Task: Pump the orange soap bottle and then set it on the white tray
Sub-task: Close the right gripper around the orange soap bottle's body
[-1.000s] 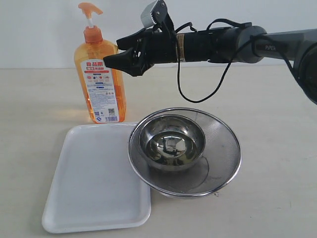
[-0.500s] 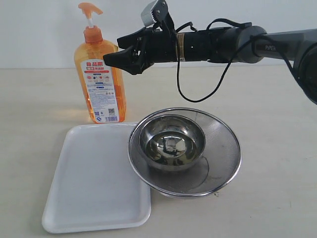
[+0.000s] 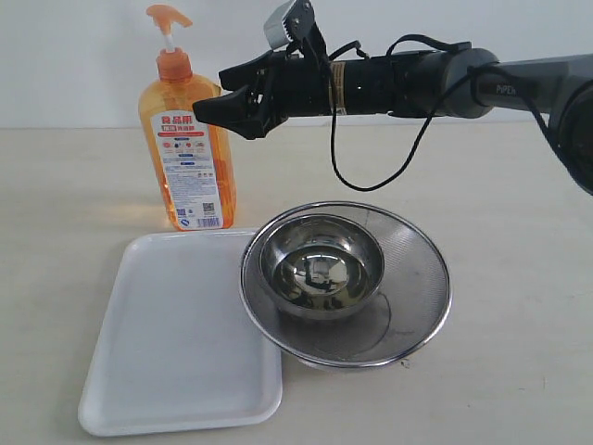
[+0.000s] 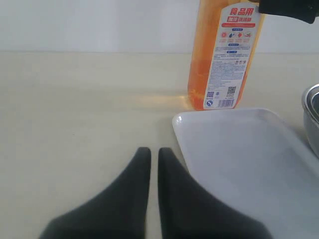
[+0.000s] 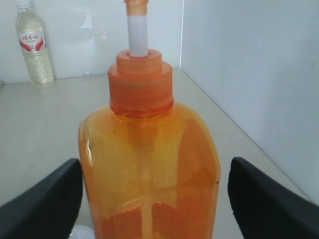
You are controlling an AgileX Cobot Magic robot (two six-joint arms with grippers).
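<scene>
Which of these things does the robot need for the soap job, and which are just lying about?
Needed: orange soap bottle, white tray, right gripper open around the bottle.
Lying about: mesh strainer, steel bowl inside it, small clear bottle by the wall.

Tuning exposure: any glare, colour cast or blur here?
Exterior view: mirror reflections in the round steel bowl; orange glow on the beige table beside the tall translucent orange soap bottle. Left wrist view: same glow; left gripper: jaws soft. Right wrist view: bottle sharp; right gripper: jaws blurred.
</scene>
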